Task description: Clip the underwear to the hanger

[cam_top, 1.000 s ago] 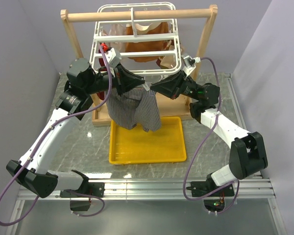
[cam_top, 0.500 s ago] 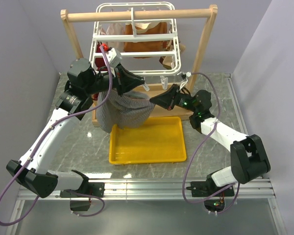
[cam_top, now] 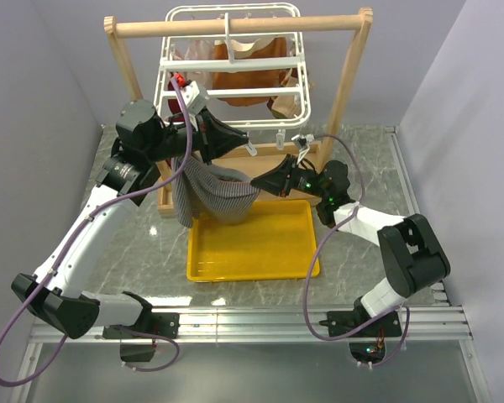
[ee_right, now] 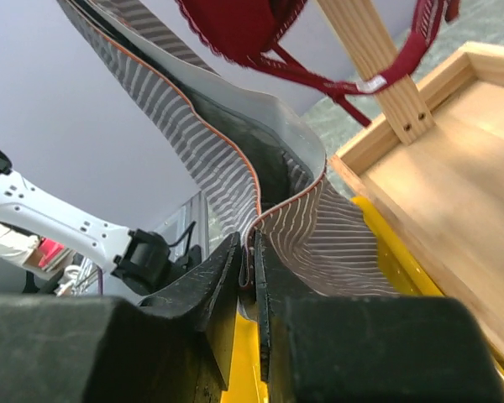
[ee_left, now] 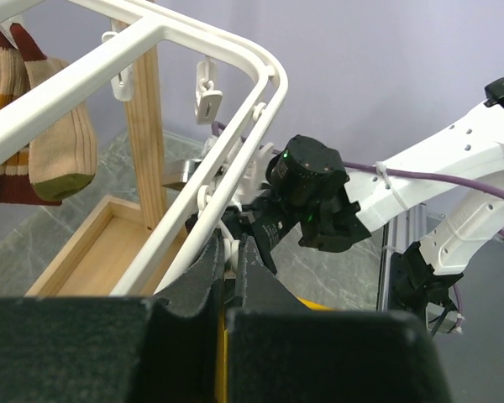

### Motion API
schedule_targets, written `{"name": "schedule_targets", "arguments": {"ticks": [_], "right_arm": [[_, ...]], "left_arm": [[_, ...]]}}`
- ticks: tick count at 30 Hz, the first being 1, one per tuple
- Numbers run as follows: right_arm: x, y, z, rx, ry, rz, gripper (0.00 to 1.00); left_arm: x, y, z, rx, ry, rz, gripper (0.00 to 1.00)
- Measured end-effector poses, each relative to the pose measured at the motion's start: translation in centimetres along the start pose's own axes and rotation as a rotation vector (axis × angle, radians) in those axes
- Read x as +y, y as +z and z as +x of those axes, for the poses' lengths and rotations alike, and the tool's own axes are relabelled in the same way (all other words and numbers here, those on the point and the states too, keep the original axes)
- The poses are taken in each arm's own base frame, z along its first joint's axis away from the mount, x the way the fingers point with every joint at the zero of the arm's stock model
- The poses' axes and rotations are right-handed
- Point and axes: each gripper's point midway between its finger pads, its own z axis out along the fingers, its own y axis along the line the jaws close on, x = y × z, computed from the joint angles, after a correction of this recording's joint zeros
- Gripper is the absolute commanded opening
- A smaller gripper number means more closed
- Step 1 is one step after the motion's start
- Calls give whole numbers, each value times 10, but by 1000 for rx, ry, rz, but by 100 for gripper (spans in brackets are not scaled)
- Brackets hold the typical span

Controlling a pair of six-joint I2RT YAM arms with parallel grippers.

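Observation:
The underwear [cam_top: 214, 189], grey with fine stripes, hangs bunched under the front rim of the white grid hanger [cam_top: 235, 63], over the tray's back edge. My left gripper [cam_top: 249, 152] is at that front rim. In the left wrist view it [ee_left: 229, 245] is shut on a small white clip [ee_left: 228, 254] hanging from the hanger rim [ee_left: 193, 201]. My right gripper [cam_top: 254, 180] sits just below and to the right. In the right wrist view the underwear [ee_right: 344, 243] runs its red-edged waistband between the narrow-set jaws of the right gripper [ee_right: 252, 252].
A yellow tray [cam_top: 260, 252] lies in front of the wooden frame stand [cam_top: 235, 27], whose box base [ee_right: 437, 193] is beside my right gripper. Orange-brown garments [cam_top: 248, 63], striped socks [ee_left: 59, 143] and dark red underwear [ee_right: 252, 29] hang on the hanger. Free clips [ee_left: 208, 92] dangle from the rim.
My right arm has dropped and drawn in toward the tray with the waistband. The underwear has bunched and swung left. Its jaws stand a little wider. The left arm has stayed put.

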Motion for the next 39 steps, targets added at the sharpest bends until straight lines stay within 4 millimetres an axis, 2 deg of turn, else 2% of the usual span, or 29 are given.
{"name": "schedule_targets", "arguments": {"ticks": [2,5,8,14,19,24,32,39], "right_arm": [[-4,0,5,13,8,1,22],[-6,1,9,22,6,-13,36],[-10,3,15,31,15,-29,45],[-18,6,27,55,66,-61,57],[-16,13,32,61,68,-102,60],[-18,19,46,83,121,-117,68],[-47,24,79,133,257,-70,71],[-59,26,90,136,314,-37,71]], "left_arm": [[1,1,1,1,-7,0,0],[2,2,2,2,-10,0,0],[3,3,3,5,-13,-1,0],[4,4,0,3,-18,-1,0],[5,5,0,3,-35,-3,0],[7,5,1,6,-41,-6,0],[8,6,2,13,-48,4,0],[9,5,2,14,-49,6,0]]}}
